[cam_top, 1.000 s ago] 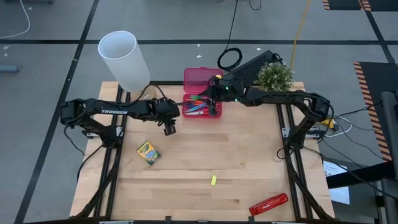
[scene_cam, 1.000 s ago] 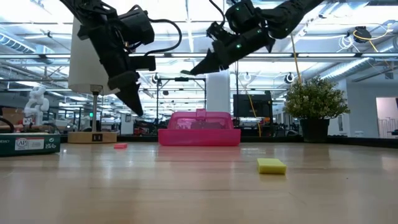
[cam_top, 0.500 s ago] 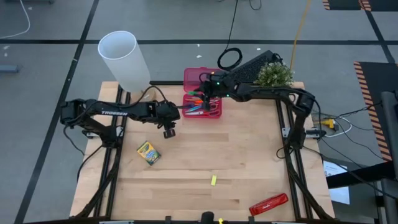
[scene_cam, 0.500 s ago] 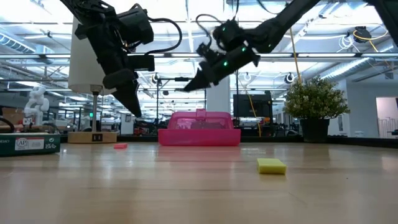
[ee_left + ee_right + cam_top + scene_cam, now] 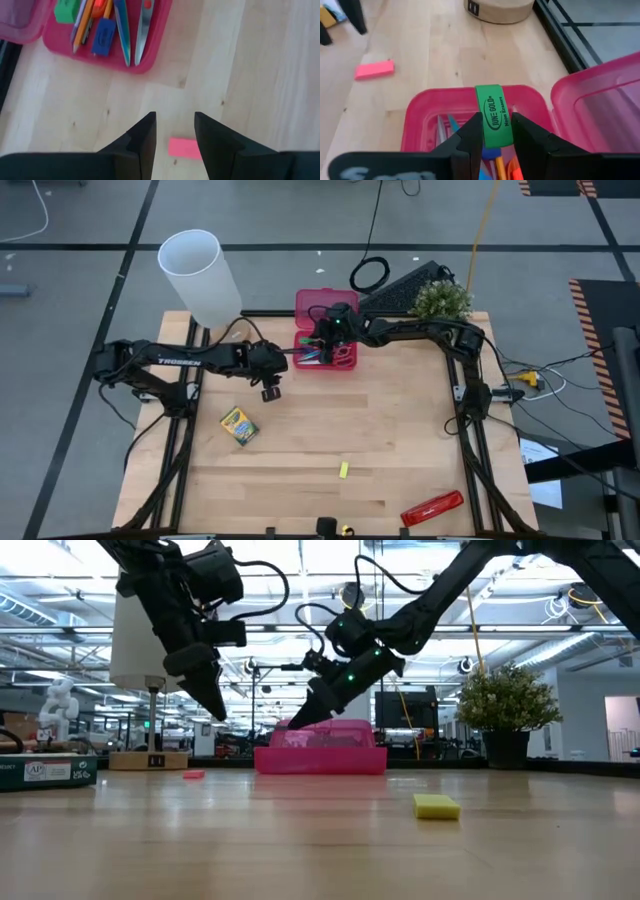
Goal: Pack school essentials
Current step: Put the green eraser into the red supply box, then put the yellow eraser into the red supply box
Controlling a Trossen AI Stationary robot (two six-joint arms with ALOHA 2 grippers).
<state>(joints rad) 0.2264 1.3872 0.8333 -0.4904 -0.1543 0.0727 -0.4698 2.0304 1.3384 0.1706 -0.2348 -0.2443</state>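
Nearest the low camera, a yellow eraser (image 5: 436,806) lay alone on the table (image 5: 400,440); the crayon box lay to its left, and only the high view showed the red bar (image 5: 432,507) at the near right corner. Farther in, the left gripper (image 5: 271,388) hung above the boards with its fingers (image 5: 142,142) parted and nothing between them. Its wrist view showed a pink eraser (image 5: 185,148) lying just beyond the fingertips, and past that the near end of the pink case (image 5: 107,42) holding scissors (image 5: 143,27), a blue eraser (image 5: 102,36) and pencils (image 5: 82,25). Farthest back, the right gripper (image 5: 318,340) hovered over the case, and its wrist view showed the green eraser (image 5: 492,122) pinched upright between its fingers (image 5: 470,135), directly above the open tray.
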